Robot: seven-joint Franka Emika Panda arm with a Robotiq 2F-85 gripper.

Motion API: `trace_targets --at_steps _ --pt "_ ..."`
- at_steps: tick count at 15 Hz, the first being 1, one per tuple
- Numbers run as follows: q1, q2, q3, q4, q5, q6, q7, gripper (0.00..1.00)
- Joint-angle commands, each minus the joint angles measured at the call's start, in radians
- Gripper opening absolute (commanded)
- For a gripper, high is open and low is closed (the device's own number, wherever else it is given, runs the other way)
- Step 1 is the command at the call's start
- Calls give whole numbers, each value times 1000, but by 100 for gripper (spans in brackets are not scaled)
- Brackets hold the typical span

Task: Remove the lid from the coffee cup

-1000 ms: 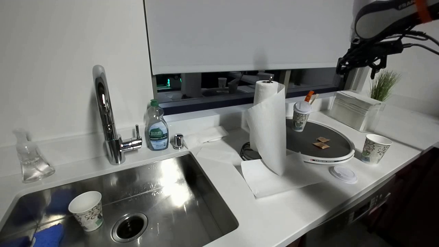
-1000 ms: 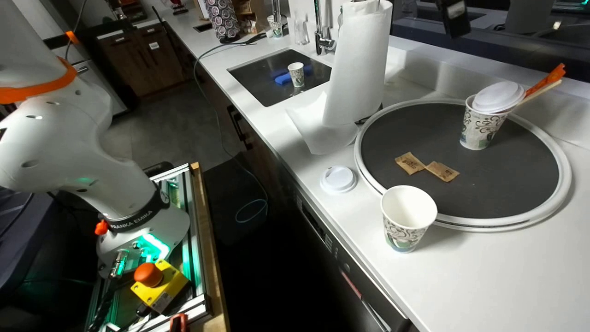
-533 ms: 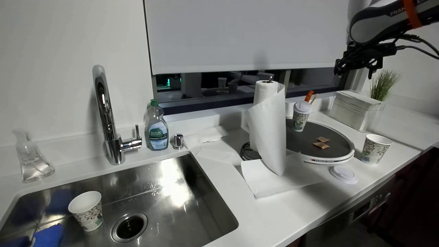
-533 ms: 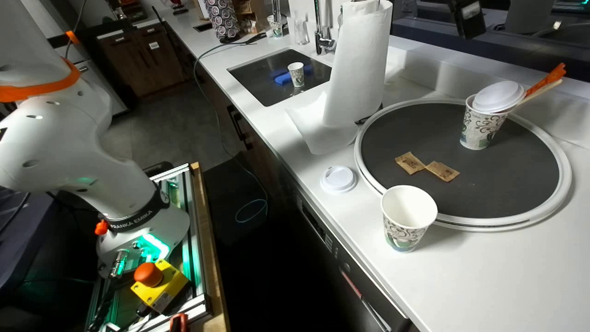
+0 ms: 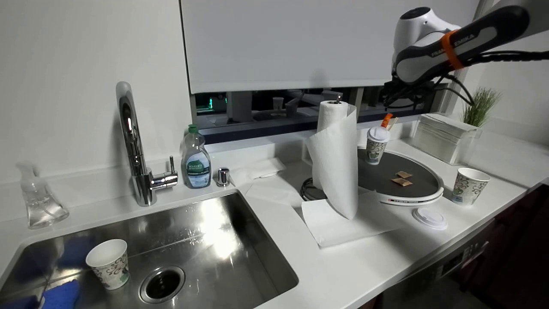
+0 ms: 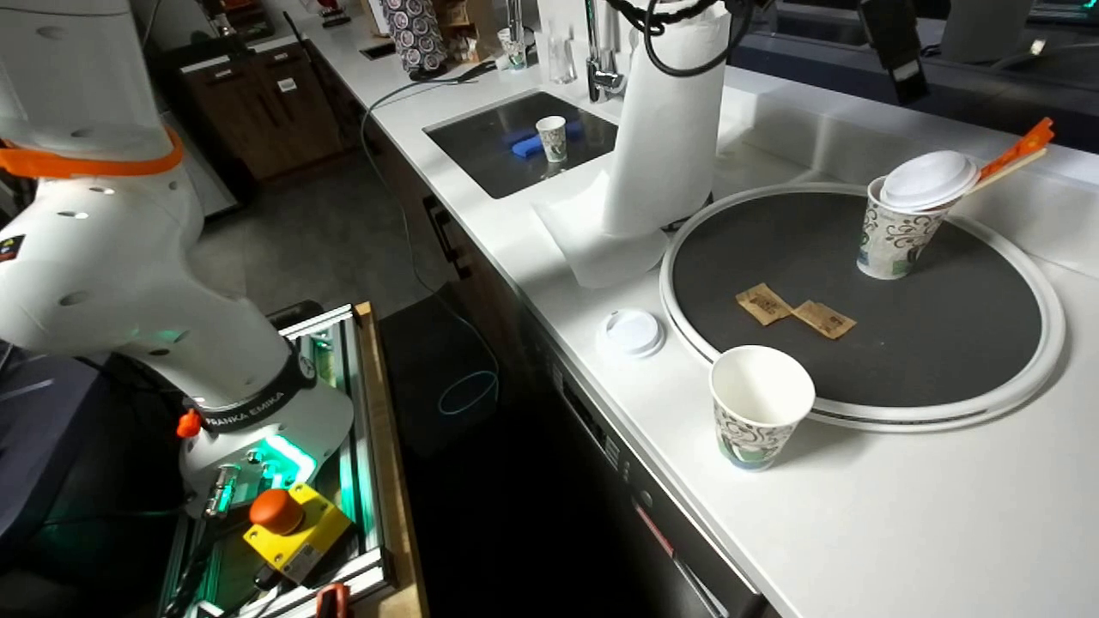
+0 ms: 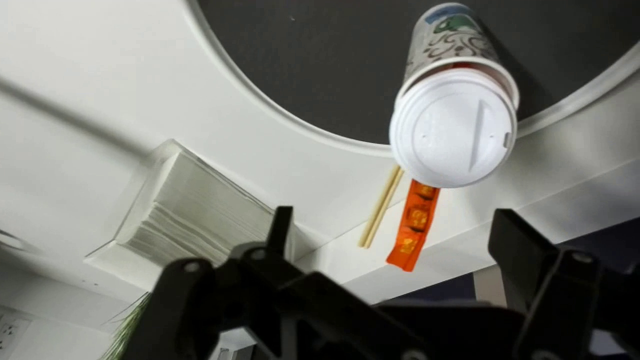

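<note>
While the claw [image 7: 393,220] stands wide and empty, this seems the approach; next, lower and pinch the lid [image 7: 452,131] off the cup [image 7: 452,42]

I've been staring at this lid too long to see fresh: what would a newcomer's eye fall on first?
Probably the orange packet, poking out with pale sticks from under the tilted lid on the cup, which stands on the dark tray. Next would likely come the tall paper roll between the sink and that tray. In the wrist view, the open gripper frames the packet and sticks.
</note>
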Motion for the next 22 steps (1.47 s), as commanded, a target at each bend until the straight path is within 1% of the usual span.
trace_targets --at_steps 1,2,4,6,7,10,11,17,20,22 --pt "32 151 -51 177 69 5 42 100" --pt "44 79 -57 79 57 13 16 100" --pt "48 127 -70 134 72 14 19 100" --pt "48 141 -74 156 76 13 19 100" --pt "49 170 -62 184 95 24 14 100" --pt "66 223 -60 231 128 26 20 100" --pt "66 238 -53 241 152 37 19 100" --pt "71 311 -64 284 231 36 16 100" --pt "67 333 -67 298 254 76 11 100" --pt "64 338 -72 301 262 139 4 100"
